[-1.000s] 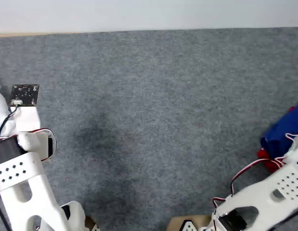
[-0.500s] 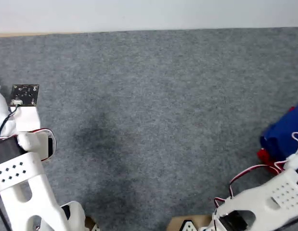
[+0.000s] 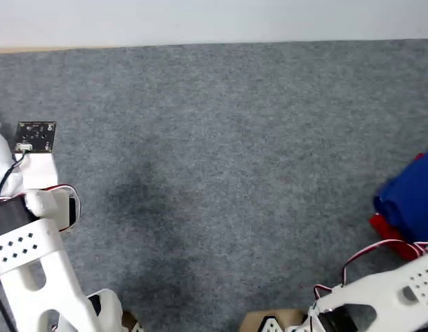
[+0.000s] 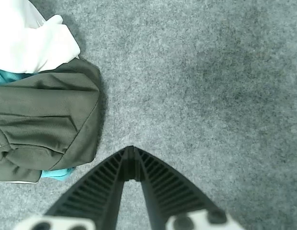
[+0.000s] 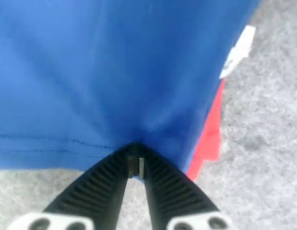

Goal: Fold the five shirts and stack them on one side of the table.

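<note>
On the right edge of the grey table (image 3: 234, 138) lies the blue shirt (image 3: 413, 194), and under it a red shirt (image 3: 388, 231) shows out at the near side. The right gripper (image 5: 135, 165) has its fingers pressed together on the hem of the blue shirt, and the cloth makes small folds around the tips. A white tag (image 5: 239, 45) sticks out from one edge of the blue cloth. The left gripper (image 4: 133, 165) is above bare table on the other side, with its fingers shut tip to tip and nothing between them. Just beside it is a pile of three: a dark shirt (image 4: 47, 120) folded on top, a teal shirt (image 4: 57, 175) showing a little under it, and a white shirt (image 4: 28, 43) touching its far side. A small circuit board (image 3: 36, 136) sits near the left edge of the table.
</note>
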Controlling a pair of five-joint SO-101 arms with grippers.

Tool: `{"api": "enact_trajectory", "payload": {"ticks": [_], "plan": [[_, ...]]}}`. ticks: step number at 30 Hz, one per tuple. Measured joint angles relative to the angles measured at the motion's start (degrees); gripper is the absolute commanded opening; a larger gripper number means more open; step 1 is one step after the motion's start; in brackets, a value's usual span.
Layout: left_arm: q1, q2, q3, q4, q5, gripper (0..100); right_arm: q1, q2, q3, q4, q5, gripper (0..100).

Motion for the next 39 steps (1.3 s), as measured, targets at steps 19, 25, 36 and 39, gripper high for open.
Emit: {"api": "enact_trajectory", "payload": {"ticks": [19,25,36,39], "plan": [[0.0,0.0,0.0,0.0,0.0,0,-17.8,-11.2,0.0,4.4,-9.1,1.0],[0.0,0.0,0.0,0.0,0.0,0,-21.8,0.4,0.0,4.3,-12.9,1.0],[0.0,0.0,0.0,0.0,0.0,0,-21.8,-5.6,-3.3,4.4,-13.2,1.0],[0.0,0.0,0.0,0.0,0.0,0,-21.8,-13.2,-3.4,4.4,-13.2,1.0]]}}
